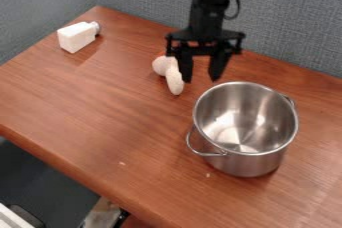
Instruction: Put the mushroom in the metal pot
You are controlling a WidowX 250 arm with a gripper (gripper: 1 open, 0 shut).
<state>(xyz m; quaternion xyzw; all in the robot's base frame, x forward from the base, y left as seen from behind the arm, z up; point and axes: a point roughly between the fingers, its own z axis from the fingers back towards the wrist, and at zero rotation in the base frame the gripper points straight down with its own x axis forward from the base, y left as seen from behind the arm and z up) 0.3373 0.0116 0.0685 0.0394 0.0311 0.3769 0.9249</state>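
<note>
The mushroom [171, 75] lies on its side on the wooden table [80, 102], pale cream, just left of the metal pot [254, 160]. The shiny pot stands upright to the lower right, with a pale patch showing on its inside wall. My gripper [202, 70] points straight down, low over the table between the mushroom and the pot's far rim. Its dark fingers [186, 68] stand apart with a narrow gap, the left one right beside the mushroom. Nothing shows between them. I cannot tell whether that finger touches the mushroom.
A white rectangular block [78, 37] lies at the table's far left corner. A grey fabric wall rises behind the table. The table's front edge runs diagonally across the lower left, with dark floor below it.
</note>
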